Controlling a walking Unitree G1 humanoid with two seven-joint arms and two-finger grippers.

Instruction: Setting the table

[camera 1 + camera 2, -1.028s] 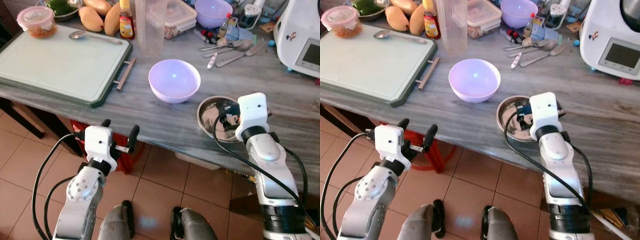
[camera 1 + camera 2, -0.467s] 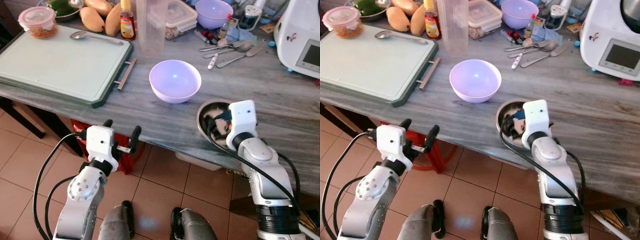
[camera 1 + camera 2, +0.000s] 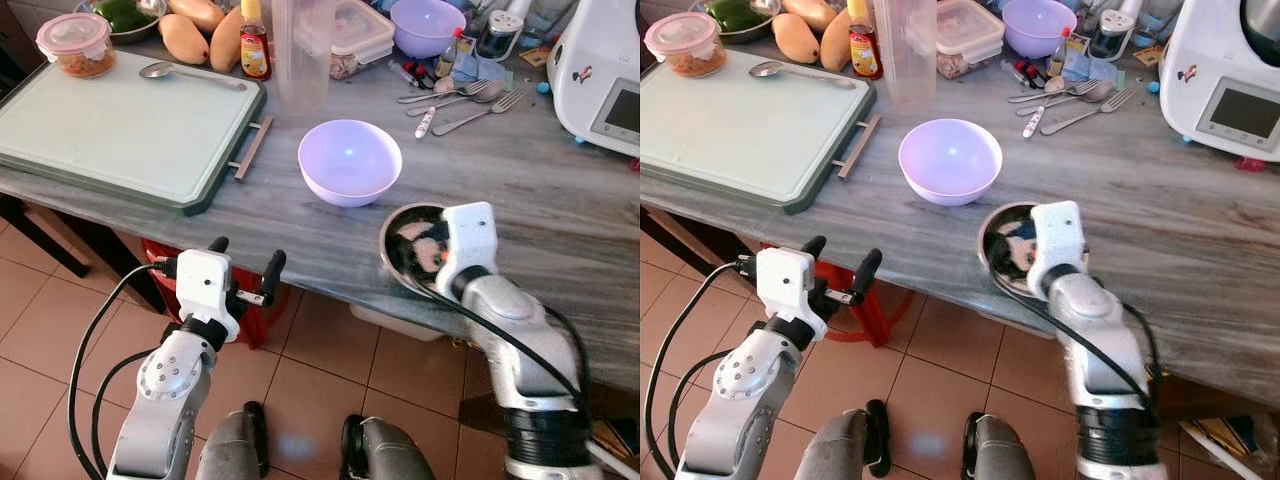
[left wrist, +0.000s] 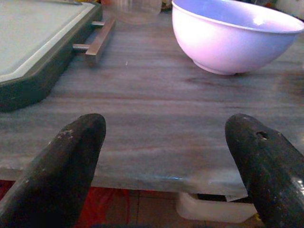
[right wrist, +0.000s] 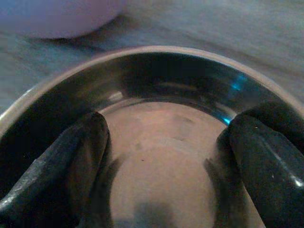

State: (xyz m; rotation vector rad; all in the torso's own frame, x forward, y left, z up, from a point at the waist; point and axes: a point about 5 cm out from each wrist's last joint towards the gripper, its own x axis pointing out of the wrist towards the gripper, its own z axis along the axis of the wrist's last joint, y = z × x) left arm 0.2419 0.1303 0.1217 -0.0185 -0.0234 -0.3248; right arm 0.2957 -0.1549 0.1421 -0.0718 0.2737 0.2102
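My right gripper (image 5: 166, 156) sits down inside the steel bowl (image 3: 1002, 250), fingers spread apart against its inner wall. The lavender bowl (image 3: 949, 160) stands just beyond it on the grey table (image 3: 1200, 210). My left gripper (image 3: 245, 272) hovers open off the table's edge.
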